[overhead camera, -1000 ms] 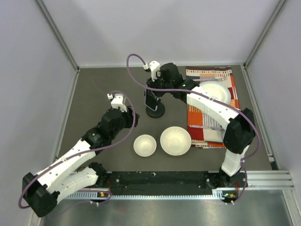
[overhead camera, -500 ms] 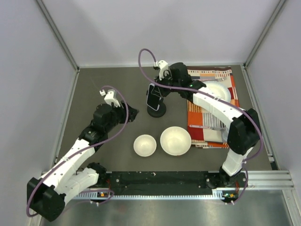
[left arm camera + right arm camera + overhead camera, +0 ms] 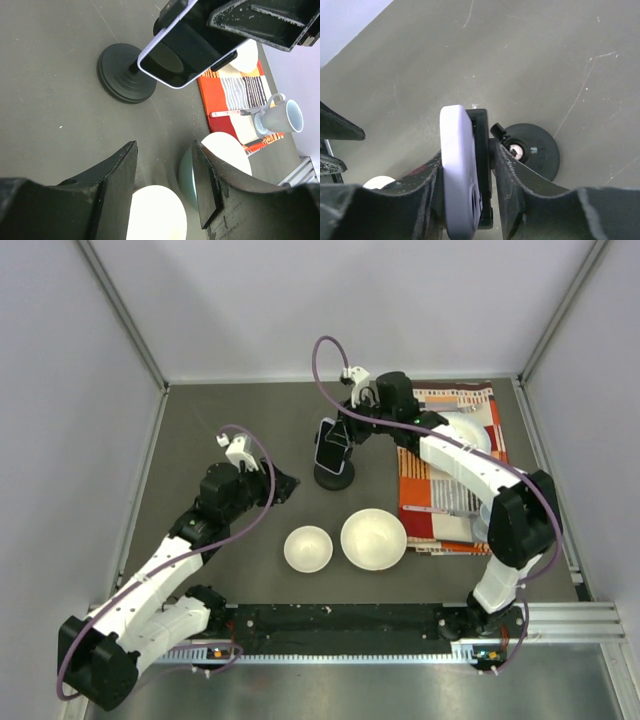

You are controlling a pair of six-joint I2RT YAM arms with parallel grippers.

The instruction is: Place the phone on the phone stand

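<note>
At stand (image 3: 332, 479), glossy lavender-rimmed phone (image 3: 331, 444)

The phone (image 3: 187, 47) tilts, screen toward the camera, above the round base of the phone stand (image 3: 122, 72); the cradle is probably hidden behind it. The left gripper (image 3: 164, 167) is about half open, with nothing between its fingers.

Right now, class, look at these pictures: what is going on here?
The right tool grips the phone and holds it against the cradle on top of the phone stand. It has not let go yet. The left tool hangs open and empty beside the stand, touching nothing.
</note>
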